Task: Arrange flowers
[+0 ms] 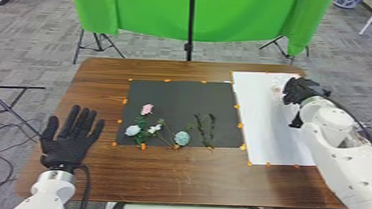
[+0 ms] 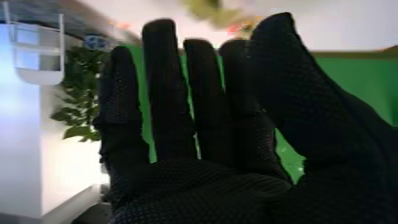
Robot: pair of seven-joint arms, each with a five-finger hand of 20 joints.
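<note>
A grey carpeted floor (image 1: 158,45) surrounds a brown wooden table (image 1: 162,179). The table bears a dark mat (image 1: 178,97) and, at three o'clock from it, a white sheet (image 1: 270,135); orange marks line their edges. Clock directions are taken from the mat's centre in the head view, with twelve at the far edge.

Nearest, at eight o'clock and beside the mat, is the left hand (image 1: 67,141), spread wide with straight fingers and holding nothing.

On the near part of the mat, a blue-green flower (image 1: 182,138) lies at six o'clock. A large white flower (image 1: 133,130) lies at eight, and a smaller white flower (image 1: 155,128) at seven, among green leaves and stems. Two dark green sprigs (image 1: 212,127) lie side by side between four and five. Farther up, a pink flower (image 1: 147,109) lies at nine.

Beyond, at two o'clock, the right hand (image 1: 298,90) is over the outer edge of the white sheet; the right wrist view shows its fingers straight and its thumb raised. A pale, blurred item (image 1: 278,88) is just beside it, too indistinct to identify.

Farthest, at twelve, a green cloth (image 1: 141,13) hangs behind a dark pole (image 1: 191,22).
</note>
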